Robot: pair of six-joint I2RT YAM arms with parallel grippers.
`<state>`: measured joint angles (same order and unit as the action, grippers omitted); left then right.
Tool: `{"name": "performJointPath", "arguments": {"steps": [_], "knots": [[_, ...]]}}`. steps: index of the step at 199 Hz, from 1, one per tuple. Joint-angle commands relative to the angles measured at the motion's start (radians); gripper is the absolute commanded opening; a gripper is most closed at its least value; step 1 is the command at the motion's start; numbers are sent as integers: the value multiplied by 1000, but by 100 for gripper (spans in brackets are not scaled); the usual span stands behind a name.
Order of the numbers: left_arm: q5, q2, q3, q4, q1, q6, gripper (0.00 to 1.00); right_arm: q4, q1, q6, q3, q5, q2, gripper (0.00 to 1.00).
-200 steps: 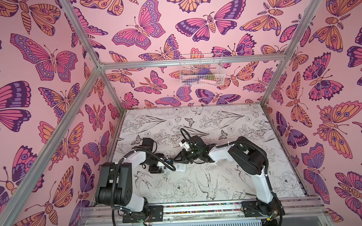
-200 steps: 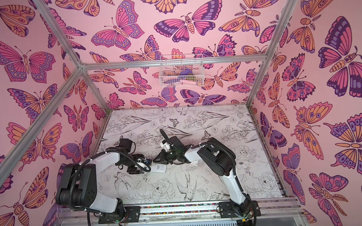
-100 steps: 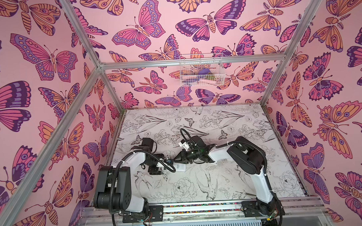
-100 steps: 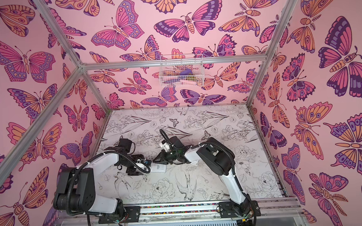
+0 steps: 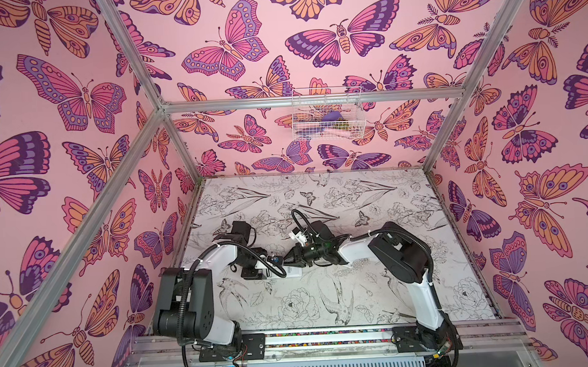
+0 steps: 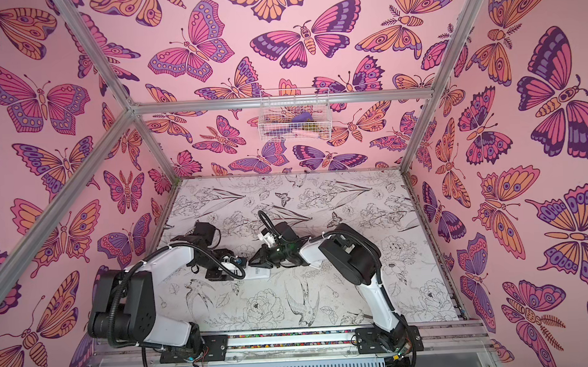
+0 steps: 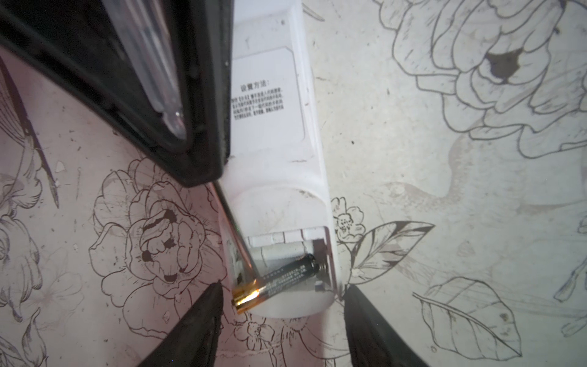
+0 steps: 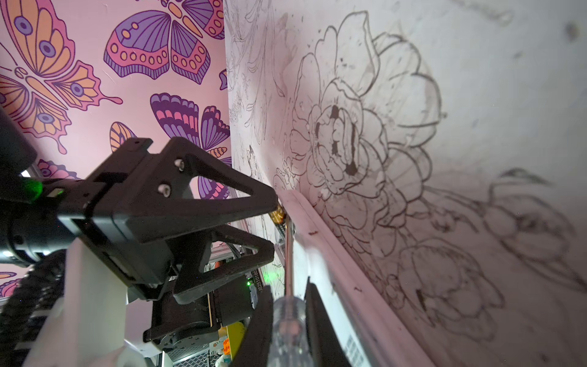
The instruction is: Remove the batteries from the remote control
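Note:
The white remote control (image 7: 270, 127) lies back up on the flower-printed table, its end compartment uncovered. One of the batteries (image 7: 286, 276), black with a gold end, lies tilted in it, the gold end poking over the rim. My right gripper (image 8: 288, 287) is shut on a clear-handled screwdriver (image 8: 287, 321), whose shaft (image 7: 238, 235) reaches into the compartment beside that battery. My left gripper (image 7: 284, 284) is open, one finger on each side of the remote's end. In both top views the two grippers meet over the remote (image 5: 295, 273) left of the table's middle.
A white wire basket (image 5: 327, 116) with small items hangs on the back wall. Butterfly-printed walls close the table on three sides, and a metal rail (image 5: 325, 338) runs along the front. The right arm's elbow (image 5: 399, 251) stands over the table's right half.
My left arm has shifted a little by the remote's end. The right gripper stays in about the same place with the screwdriver.

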<state>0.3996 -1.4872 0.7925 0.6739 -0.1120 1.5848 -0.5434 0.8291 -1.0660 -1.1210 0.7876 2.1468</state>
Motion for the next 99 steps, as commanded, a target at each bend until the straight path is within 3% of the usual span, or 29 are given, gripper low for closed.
{"name": "performJointPath", "arguments": {"steps": [1,99], "knots": [[15,-13,7,37,-6,3,62,-60,11,14,1,27,-3,0],[-48,-23,-2,42,-10,8,37,-80,16,26,9,45,-1,0]]}}
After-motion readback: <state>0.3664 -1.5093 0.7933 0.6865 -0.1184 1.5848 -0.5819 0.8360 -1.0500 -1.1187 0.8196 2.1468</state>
